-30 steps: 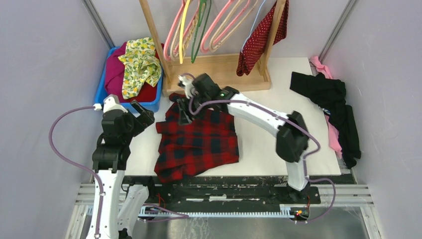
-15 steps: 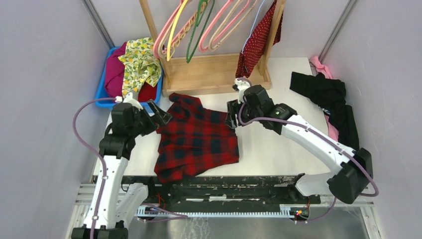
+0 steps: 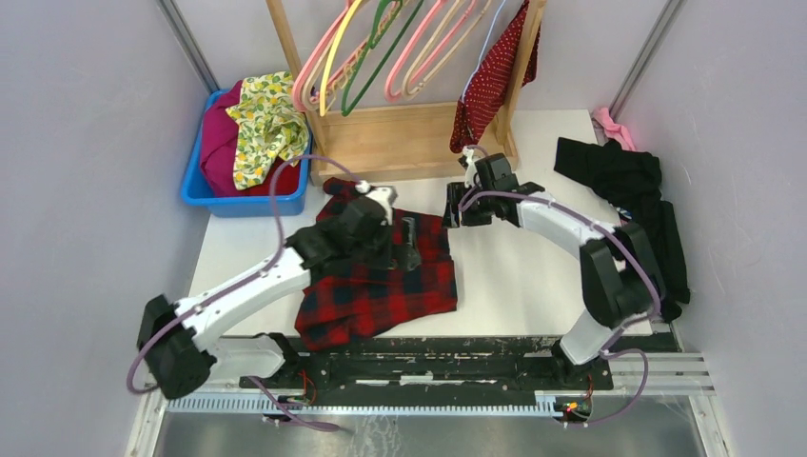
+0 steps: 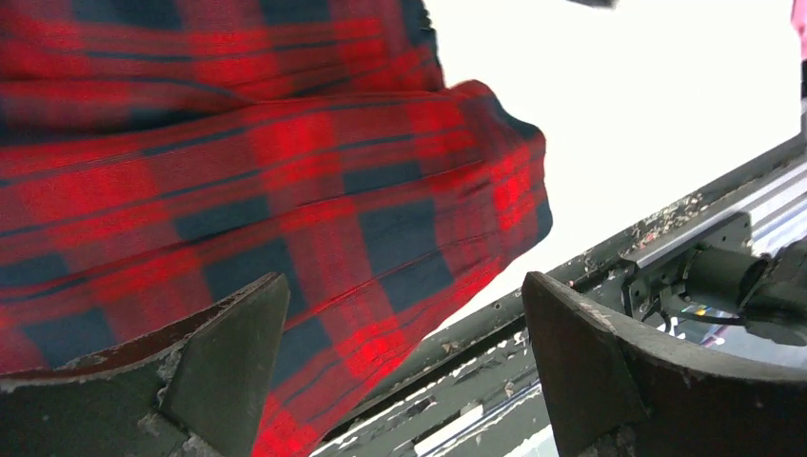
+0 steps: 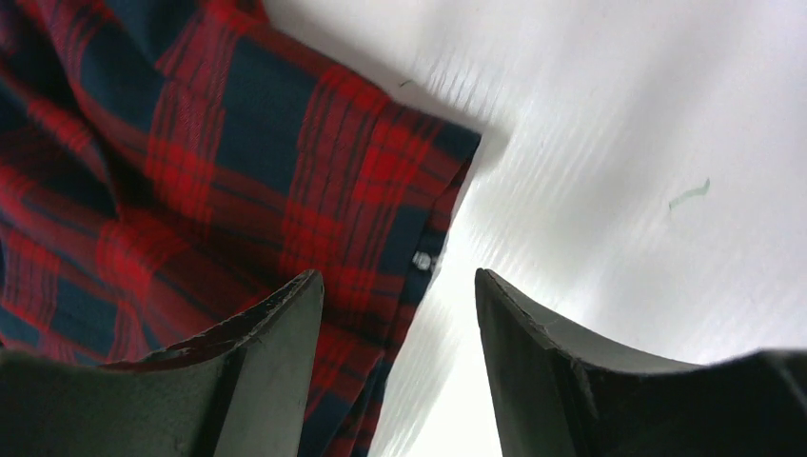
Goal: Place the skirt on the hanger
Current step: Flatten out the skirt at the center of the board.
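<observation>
Dotted red cloth hangs at the right end of the wooden rack [image 3: 400,138], at 1 o'clock from the right gripper [image 3: 457,211], not touching. That gripper: released, empty, at the corner of the plaid skirt [image 3: 381,276]. Left gripper [image 3: 408,243]: spread wide, empty, over the plaid.

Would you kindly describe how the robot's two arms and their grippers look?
The left arm and the right arm are white tubes with black joints, each trailed by a looping purple cable. The left gripper has two dark, wedge-shaped fingers with scuffed, chipped edges, and the right gripper has two dark fingers with finely ridged edges.
</observation>
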### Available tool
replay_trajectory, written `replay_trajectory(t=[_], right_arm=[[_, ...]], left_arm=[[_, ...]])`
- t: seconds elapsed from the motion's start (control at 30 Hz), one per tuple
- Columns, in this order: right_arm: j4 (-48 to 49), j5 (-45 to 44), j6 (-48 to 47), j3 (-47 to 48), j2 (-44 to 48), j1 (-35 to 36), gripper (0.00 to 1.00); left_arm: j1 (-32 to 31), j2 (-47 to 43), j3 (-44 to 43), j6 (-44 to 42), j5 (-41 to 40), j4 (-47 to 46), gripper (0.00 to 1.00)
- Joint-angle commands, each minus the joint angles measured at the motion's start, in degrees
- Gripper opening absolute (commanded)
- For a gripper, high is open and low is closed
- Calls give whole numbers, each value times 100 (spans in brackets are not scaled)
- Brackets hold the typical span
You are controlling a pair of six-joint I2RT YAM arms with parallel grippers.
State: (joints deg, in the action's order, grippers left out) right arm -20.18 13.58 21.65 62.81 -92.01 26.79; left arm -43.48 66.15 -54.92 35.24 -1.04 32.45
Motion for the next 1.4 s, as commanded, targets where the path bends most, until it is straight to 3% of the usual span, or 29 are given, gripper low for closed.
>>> replay_trajectory(t=[0.0,0.33,0.57,0.8,0.87,0.93,1.0,1.07,1.17,1.37], right_arm=[[841,989,-58,440,-697,-358,66],[999,1902,-360,926,-1627,-482,66],[569,1500,-712,878,-1831,-376,66],[761,1365,-582,480,-1770,-259,64],[771,1345,-578,462,-1768,-169,58],[779,1243,-559,470,-1772,-105,52],[870,1222,-485,498,-1800,-86,47],[936,1173,-417,559,-1835,-88,42],[976,980,-295,632,-1775,-90,33],[968,444,-137,290,-978,-98,15]], left_arm=[[-839,725,-533,329,-825,-552,99],[-1539,2683,-1983,-511,-1689,-219,99],[-1694,3588,-2432,-805,-1589,-148,99],[-1910,4211,-2739,-689,-2255,271,100],[-1927,4272,-2769,-565,-2499,452,88],[-1927,4199,-2723,-399,-2771,664,59],[-1927,3973,-2594,-252,-2894,829,41],[-1927,3680,-2481,-52,-3054,1061,12],[-1931,3074,-2143,176,-3140,1282,3],[-1927,1871,-1511,595,-3445,1695,3]])
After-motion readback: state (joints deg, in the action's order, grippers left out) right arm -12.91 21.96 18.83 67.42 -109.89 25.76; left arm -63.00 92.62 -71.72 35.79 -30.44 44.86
